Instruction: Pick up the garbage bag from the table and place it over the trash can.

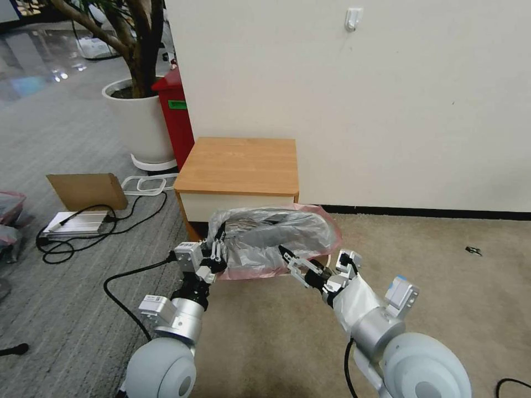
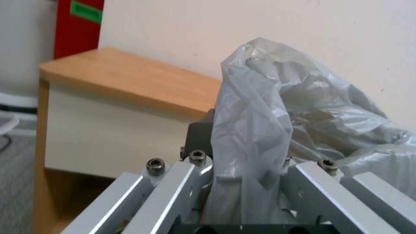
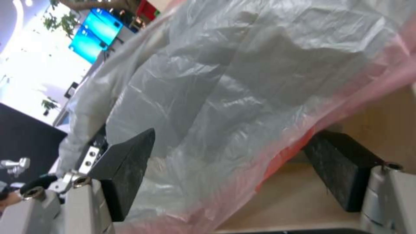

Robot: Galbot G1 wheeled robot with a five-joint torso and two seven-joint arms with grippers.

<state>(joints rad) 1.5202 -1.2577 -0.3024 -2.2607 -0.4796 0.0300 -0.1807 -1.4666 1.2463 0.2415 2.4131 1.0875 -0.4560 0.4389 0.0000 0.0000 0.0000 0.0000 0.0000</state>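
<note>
Before table [image 1: 238, 165] | L end effector [image 1: 217, 250] clamps garbage bag [image 1: 276, 235] | R end effector [image 1: 292, 264] wide, straddling rim

Garbage bag [image 1: 276, 237]: thin crinkled plastic, translucent grey, glossy creases, pink rim. Surface [image 1: 240, 163]: smooth matt wood-grain top, orange-brown; drawer front plain matt white. Left gripper [image 1: 217, 250]: brushed silver metal links, steel hex bolts. Right gripper [image 3: 234, 172]: pads [image 3: 125, 169] matt black, finely textured. Floor carpet [image 1: 431, 276]: rough beige pile.
</note>
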